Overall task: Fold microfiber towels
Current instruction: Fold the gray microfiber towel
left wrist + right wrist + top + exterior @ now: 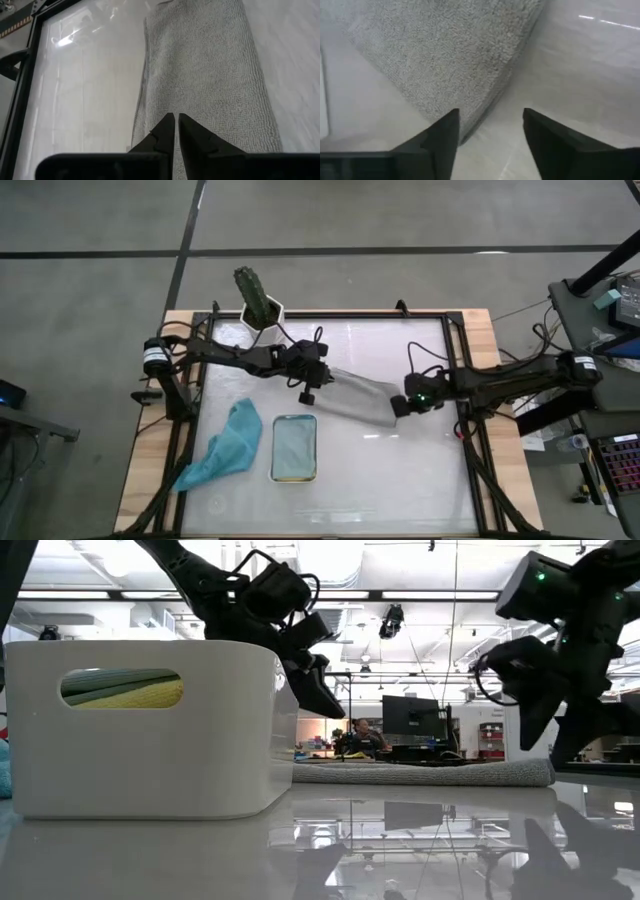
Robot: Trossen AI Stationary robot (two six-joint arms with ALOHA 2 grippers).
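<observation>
Two pincers sit at opposite ends of the grey towel (pixel 362 395), which lies folded into a long band flat on the table (pixel 400 470) near its middle. The right pincer (pixel 490 131) stands wide, fingers apart and holding nothing, just above the towel's end nearest it. The left pincer (pixel 176 131) is pinched narrow with nothing between its tips, poised over the other end.

For the next fold, I judge each pincer should take a corner of the band low and square, catching all layers, then carry one end over the other so the edges line up before letting go.

Farther out, a teal towel (pixel 225 448) lies crumpled near the table's left side, just beside the white tray (pixel 294 448), where folded cloths show through the handle slot in the low view.

No brand, label or writing can be read anywhere.
</observation>
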